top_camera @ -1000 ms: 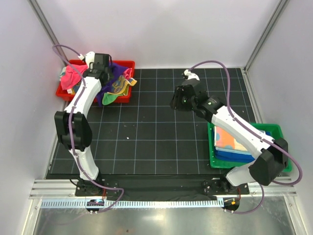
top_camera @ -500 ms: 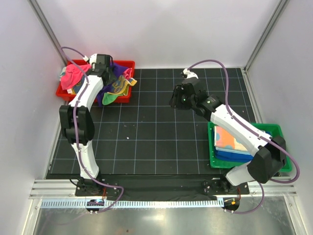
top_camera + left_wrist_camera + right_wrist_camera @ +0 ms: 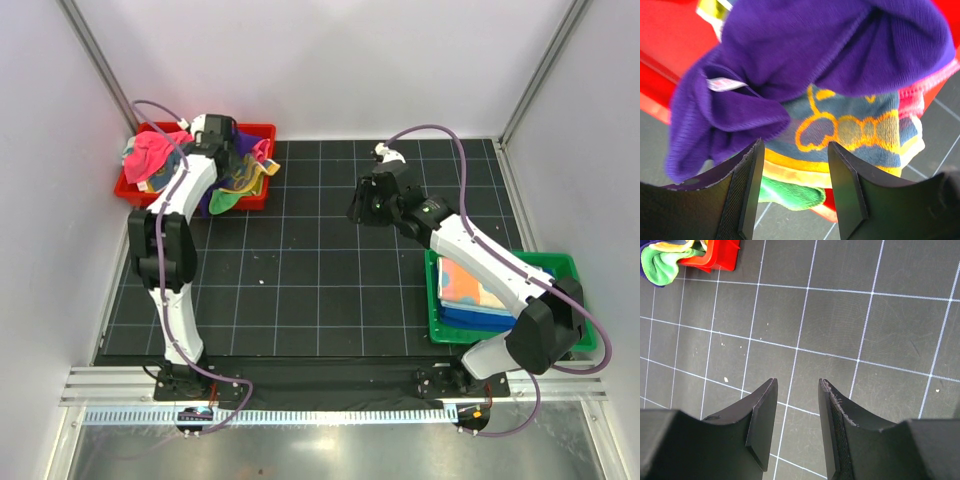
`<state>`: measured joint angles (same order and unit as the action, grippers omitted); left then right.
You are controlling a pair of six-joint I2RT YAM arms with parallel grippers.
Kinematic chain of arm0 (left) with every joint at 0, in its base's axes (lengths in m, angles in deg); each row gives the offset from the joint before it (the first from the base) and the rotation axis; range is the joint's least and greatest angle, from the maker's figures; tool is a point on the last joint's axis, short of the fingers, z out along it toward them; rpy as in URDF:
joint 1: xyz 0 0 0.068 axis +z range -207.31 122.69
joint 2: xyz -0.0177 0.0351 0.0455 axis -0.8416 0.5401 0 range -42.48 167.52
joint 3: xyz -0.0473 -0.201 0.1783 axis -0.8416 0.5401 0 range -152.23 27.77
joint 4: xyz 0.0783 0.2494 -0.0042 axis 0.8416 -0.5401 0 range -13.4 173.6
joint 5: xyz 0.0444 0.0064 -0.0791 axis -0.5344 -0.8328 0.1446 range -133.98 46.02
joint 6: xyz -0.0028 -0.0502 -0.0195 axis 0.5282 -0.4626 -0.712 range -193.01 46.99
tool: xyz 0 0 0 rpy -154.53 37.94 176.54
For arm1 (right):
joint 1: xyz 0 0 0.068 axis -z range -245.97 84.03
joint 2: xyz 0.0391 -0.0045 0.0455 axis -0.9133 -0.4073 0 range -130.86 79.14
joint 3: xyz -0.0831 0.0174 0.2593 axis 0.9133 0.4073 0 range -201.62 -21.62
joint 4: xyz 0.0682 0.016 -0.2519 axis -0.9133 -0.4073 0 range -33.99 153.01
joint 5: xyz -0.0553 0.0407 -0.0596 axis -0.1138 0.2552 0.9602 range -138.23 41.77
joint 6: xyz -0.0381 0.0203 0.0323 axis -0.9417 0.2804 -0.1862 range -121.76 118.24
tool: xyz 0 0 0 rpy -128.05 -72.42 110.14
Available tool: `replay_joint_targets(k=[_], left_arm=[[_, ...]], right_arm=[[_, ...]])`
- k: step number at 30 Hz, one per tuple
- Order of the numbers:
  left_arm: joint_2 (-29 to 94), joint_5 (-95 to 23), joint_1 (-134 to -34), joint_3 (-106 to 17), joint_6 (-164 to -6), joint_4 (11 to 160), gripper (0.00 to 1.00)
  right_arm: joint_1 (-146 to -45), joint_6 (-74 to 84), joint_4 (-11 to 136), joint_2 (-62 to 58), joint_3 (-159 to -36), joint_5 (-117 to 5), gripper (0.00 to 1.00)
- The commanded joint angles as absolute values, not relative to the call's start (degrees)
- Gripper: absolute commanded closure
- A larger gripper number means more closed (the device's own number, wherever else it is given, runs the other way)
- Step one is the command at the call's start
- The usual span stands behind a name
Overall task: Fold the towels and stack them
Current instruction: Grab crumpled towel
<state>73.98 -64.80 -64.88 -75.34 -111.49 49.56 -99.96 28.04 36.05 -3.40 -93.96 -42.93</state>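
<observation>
Towels, loose: a purple towel [image 3: 830,45], a teal-and-yellow towel, a green towel and a pink towel [image 3: 148,155] are heaped in the red tray [image 3: 262,130] at the far left corner of the mat [image 3: 300,280].
Towels, done: a folded stack [image 3: 470,285] lies in the green tray [image 3: 565,262] at the near right, with a multicoloured towel on top of blue.
Left gripper [image 3: 795,150]: over the red tray, jaws apart, nothing pinched. The cloth lies just beyond the fingertips.
Right gripper [image 3: 797,382]: above bare mat, well apart from both trays, jaws parted with only grid lines between them.
Left wrist only: the purple towel is bunched over the teal-and-yellow one, which has a yellow looped pattern, with a green towel beneath it spilling over the tray rim. A white label shows on the purple fold.
Right wrist only: a corner of the red tray with that green towel, far off at the top left.
Top view only: the green tray and its stack.
Change over the last second: the left arm [image 3: 165,250] has drawn its elbow in and reaches further over the tray. The right arm [image 3: 470,245] has barely shifted, and the towels lie as they did.
</observation>
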Motion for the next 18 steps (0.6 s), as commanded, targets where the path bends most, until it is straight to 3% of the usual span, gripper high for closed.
replay_joint_targets(k=[1,18], left_arm=[[74.7,-64.1,-66.5,-76.6,-110.4,51.6,0.43],[75.8,-78.3,-64.0,-78.7,-114.8,44.2,0.39]], right_arm=[[-99.7,27.1,38.6,-2.9,-94.0,-43.0,0.55],[-99.1,26.6,39.0,-3.2,-92.7,-43.1,0.55]])
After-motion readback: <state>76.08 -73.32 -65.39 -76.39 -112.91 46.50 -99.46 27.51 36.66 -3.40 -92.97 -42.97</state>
